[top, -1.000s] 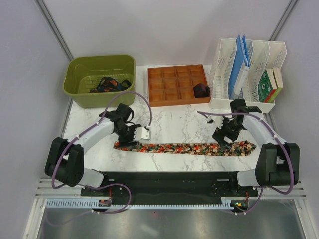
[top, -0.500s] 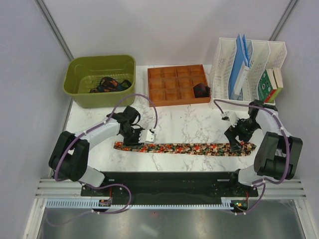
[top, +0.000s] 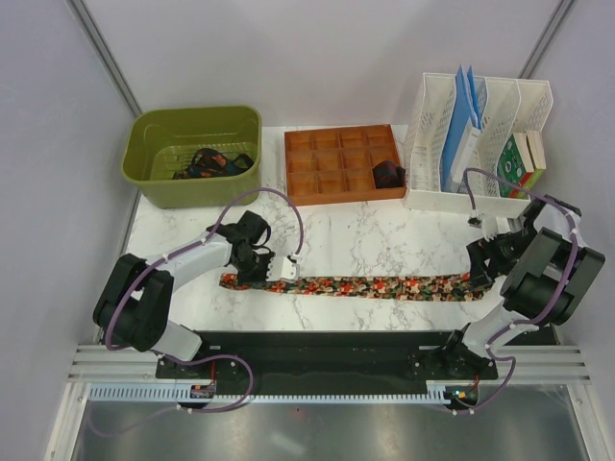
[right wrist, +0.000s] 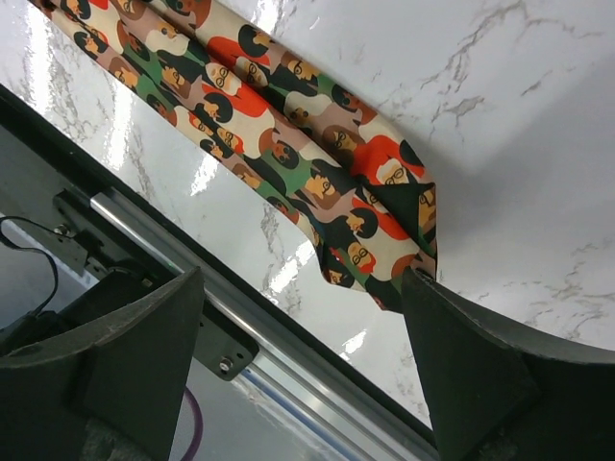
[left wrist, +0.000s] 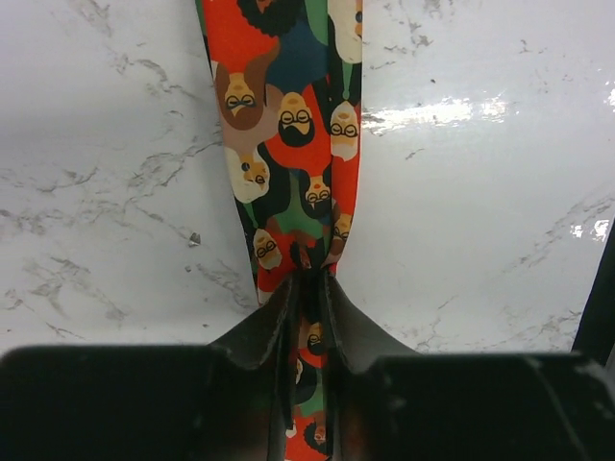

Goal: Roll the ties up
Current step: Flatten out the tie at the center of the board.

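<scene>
Speckled tie (top: 365, 285) lying flat across lower middle of table (top: 356, 240); left gripper (left wrist: 309, 284) clamping narrow end, tip poking out past grip; right gripper (right wrist: 300, 288) spreading wide, straddling wide end at lower right; dark tangle in green bin (top: 183, 190), upper left, staying unreadable.

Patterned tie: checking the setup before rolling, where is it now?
Top view: the patterned tie lies stretched along the marble table's near edge, narrow end pinched in the left tool, wide end by the right tool.
</scene>
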Robot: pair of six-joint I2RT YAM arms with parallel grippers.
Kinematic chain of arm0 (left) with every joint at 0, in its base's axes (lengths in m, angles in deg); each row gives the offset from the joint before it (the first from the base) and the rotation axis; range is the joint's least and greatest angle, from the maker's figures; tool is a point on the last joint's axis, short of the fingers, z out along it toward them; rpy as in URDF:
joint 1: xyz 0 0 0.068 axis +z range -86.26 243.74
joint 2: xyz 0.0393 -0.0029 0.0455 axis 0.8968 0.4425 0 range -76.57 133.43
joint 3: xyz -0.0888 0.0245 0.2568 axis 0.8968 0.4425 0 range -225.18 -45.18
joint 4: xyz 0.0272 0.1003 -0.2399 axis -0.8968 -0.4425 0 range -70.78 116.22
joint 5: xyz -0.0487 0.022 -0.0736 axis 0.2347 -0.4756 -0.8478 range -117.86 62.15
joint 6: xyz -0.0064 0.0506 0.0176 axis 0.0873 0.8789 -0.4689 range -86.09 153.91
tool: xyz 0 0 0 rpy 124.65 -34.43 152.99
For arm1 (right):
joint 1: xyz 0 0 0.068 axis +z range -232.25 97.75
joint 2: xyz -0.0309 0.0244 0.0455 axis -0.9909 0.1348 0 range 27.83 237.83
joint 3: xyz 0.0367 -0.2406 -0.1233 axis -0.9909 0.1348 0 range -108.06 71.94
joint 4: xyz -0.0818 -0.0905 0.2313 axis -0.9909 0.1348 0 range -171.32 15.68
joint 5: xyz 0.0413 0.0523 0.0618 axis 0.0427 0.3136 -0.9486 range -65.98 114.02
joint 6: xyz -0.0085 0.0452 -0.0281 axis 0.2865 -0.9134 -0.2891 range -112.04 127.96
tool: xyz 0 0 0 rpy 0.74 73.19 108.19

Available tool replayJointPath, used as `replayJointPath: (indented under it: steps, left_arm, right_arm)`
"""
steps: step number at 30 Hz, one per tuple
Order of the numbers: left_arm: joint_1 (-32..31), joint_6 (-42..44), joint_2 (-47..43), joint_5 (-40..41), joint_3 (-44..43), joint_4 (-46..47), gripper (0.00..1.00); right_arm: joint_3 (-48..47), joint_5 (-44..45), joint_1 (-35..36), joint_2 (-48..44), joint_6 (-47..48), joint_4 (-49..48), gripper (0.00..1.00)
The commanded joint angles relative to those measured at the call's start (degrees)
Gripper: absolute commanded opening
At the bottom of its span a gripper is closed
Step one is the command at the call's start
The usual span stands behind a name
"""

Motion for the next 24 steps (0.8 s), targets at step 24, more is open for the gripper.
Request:
replayJointPath:
  steps: [24]
  left_arm:
    - [8.7,-15.9,2.3,9.7,4.2,8.8,0.02]
  right_arm:
    - [-1.2,-18.9,-8.8,9.3,-7.9,3.9,0.66]
